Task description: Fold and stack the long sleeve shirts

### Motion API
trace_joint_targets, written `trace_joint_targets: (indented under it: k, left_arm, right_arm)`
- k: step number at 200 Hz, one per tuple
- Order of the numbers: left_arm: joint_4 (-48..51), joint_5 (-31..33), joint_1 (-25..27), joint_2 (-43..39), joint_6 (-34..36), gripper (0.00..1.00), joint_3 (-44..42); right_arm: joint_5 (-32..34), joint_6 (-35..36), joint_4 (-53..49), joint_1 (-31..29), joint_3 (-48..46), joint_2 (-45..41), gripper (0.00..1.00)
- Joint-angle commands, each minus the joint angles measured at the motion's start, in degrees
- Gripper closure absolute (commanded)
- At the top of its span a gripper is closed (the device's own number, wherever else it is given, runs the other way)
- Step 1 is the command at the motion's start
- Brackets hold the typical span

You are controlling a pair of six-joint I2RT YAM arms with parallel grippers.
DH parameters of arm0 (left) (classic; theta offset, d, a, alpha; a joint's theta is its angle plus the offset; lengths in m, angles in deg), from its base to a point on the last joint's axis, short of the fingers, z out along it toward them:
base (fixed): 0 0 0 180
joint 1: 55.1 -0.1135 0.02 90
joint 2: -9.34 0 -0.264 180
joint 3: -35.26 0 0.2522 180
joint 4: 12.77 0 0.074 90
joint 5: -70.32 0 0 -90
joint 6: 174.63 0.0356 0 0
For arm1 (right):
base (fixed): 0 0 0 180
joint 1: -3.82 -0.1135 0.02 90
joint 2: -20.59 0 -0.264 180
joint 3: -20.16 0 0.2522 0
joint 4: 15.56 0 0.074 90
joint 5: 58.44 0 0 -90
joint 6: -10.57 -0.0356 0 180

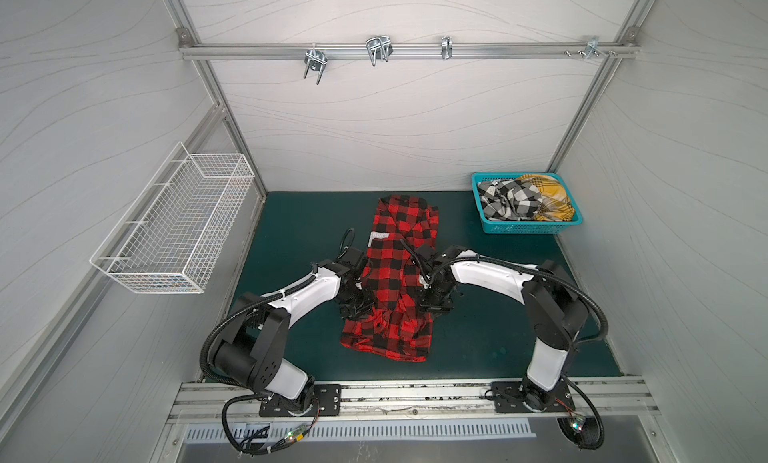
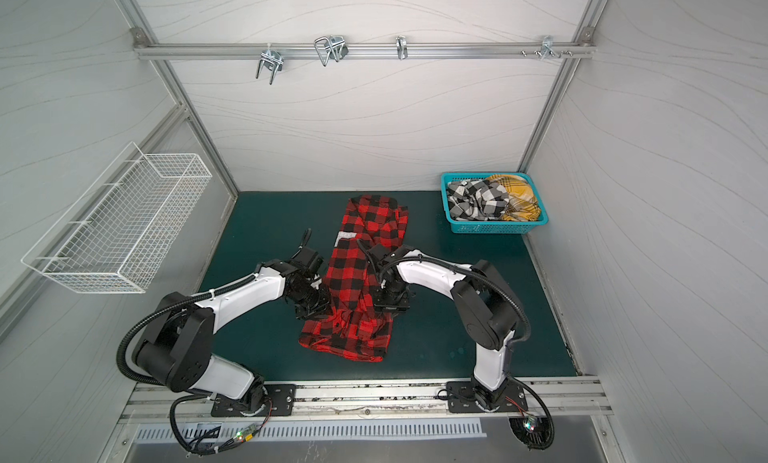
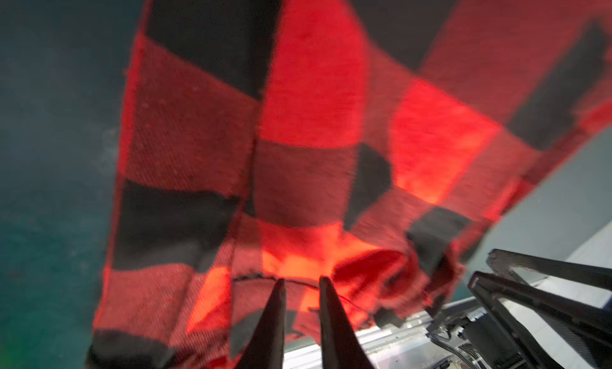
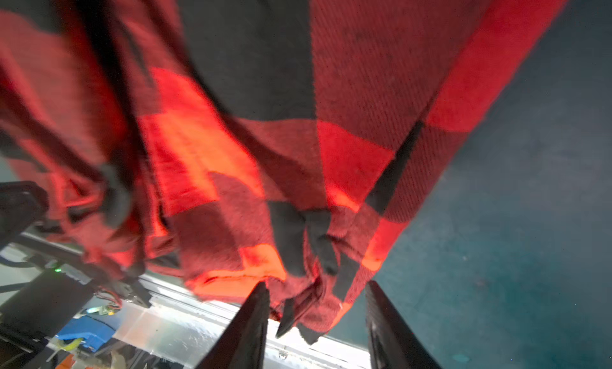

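The red-and-black checked shirt (image 1: 395, 274) (image 2: 353, 269) lies lengthwise on the middle of the green mat (image 1: 299, 224), white lettering near its middle. Its near part is bunched and raised between my two grippers. My left gripper (image 1: 355, 312) (image 3: 300, 281) is at the shirt's left side, its fingers nearly together with a seamed edge of cloth (image 3: 298, 118) pinched between the tips. My right gripper (image 1: 434, 305) (image 4: 317, 284) is at the right side with jaws wide; a cloth corner (image 4: 308, 317) hangs between them, clear of one finger. A black-and-white shirt (image 1: 507, 201) and a mustard-yellow shirt (image 1: 548, 195) lie crumpled together.
Those two shirts fill a teal plastic basket (image 1: 523, 229) at the mat's back right corner. A white wire basket (image 1: 174, 232) hangs on the left wall. Metal hooks (image 1: 378, 51) sit on a rail high on the back wall. An aluminium rail runs along the near edge.
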Motion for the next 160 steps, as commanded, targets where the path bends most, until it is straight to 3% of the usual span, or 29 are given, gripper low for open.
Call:
trace_joint_targets:
  k: [1,43,66,96,103,127,160]
  left_arm:
    - [1.83,0.39,0.52,-2.3,0.42,0.79,3.67]
    - [-1.01,-1.53,0.72,-1.95,-1.14,0.79,1.95]
    - [-3.7,-2.33,0.73,-0.05,-1.7,0.8,-0.73]
    - [-5.09,-2.51,0.79,2.25,-1.76,0.8,-3.17]
    - [-4.86,-2.44,0.88,2.72,-1.49,0.81,-3.32]
    - [-2.5,-1.81,0.87,2.7,-0.66,0.81,-1.95]
    - [4.29,3.72,0.85,-3.74,0.65,0.7,2.31]
  right_arm:
    - [-0.34,-0.09,-2.18,-1.56,0.74,-2.33,0.58]
    - [-3.17,-2.89,3.09,-6.31,1.34,3.15,0.76]
    - [-7.23,-5.04,8.91,-7.83,0.36,7.96,0.78]
    - [-6.12,-4.2,6.3,-9.66,3.94,11.3,0.78]
    - [-5.43,-4.18,5.65,-9.62,4.04,10.41,0.76]
    - [-2.23,-3.72,3.35,-8.8,3.83,3.88,0.55]
    - [4.67,-2.11,-1.17,-6.09,2.35,-7.68,0.34]
